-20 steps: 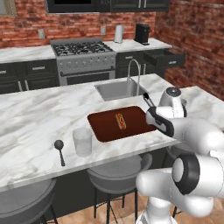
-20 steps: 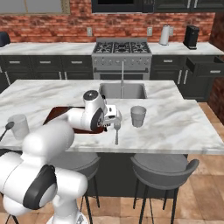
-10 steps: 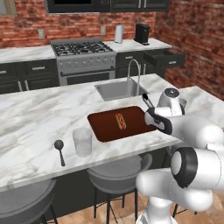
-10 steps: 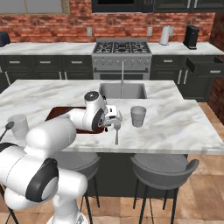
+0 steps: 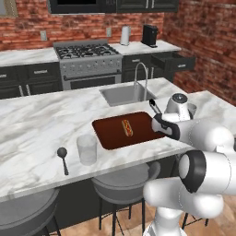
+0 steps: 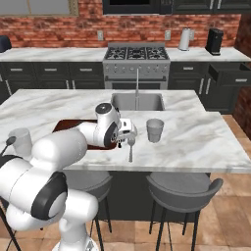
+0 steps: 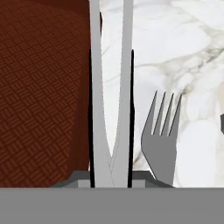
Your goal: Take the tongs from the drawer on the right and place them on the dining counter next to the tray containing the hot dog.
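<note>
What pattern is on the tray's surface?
A dark red-brown basket-weave pattern on the tray, clearest in the hand view.

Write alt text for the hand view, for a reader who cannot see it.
Long slim pale silvery tongs with black edges run up the frame's middle from the shut gripper, above white-grey veined marble counter. A dark red-brown woven-textured tray lies left; a grey metal fork lies right.

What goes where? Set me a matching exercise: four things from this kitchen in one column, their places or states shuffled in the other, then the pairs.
Things
1. tongs
2. hot dog
3. drawer
4. spoon

Places or states
A. on the red-brown tray
B. pulled open
C. clamped in the gripper
D. lying on the dining counter beside the glass cup

Pairs: 1-C, 2-A, 3-B, 4-D
</note>
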